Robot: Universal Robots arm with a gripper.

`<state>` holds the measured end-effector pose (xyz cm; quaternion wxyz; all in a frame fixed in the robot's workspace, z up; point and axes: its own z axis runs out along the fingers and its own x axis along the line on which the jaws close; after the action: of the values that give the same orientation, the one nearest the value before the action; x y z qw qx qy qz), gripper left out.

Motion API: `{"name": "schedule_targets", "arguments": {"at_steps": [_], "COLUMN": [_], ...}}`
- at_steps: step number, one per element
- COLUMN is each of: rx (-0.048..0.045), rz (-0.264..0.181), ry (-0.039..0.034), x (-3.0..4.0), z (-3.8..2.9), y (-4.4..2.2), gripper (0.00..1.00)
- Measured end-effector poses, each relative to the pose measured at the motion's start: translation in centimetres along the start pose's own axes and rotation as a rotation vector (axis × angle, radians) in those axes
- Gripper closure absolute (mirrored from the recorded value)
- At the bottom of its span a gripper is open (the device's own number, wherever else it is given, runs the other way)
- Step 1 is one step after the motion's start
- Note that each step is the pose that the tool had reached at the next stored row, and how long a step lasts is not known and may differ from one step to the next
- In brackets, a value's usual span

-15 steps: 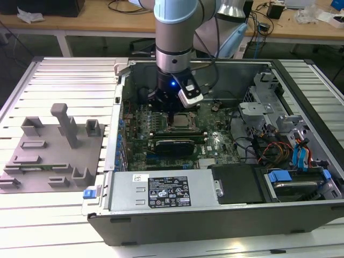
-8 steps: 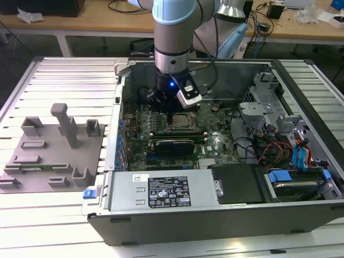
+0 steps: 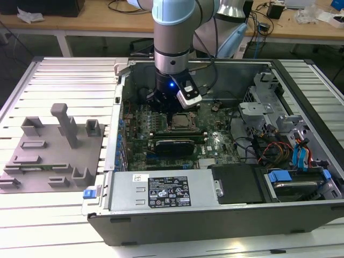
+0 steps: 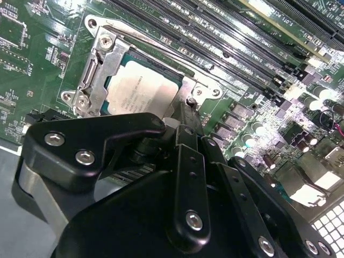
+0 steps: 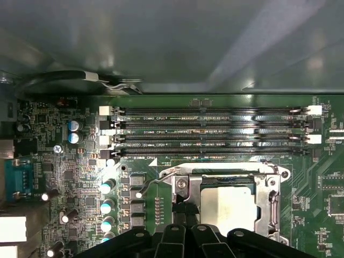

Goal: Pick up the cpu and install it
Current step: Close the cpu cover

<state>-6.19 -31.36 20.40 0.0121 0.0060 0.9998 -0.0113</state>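
Above socket: gripper beside cpu, claw shut; cpu lying within socket; best seated level, square, without force.

Silver cpu inside metal-framed socket

Open computer case on slatted table; grey fixture at the exterior view's left
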Motion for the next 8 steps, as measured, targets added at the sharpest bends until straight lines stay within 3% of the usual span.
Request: {"name": "schedule_targets", "arguments": {"at_steps": [8], "rx": [-0.0004], "rz": [0.000], "ry": [-0.0004], "x": [-0.01], "z": [0.07], "y": [0.01], "gripper": [0.89]}}
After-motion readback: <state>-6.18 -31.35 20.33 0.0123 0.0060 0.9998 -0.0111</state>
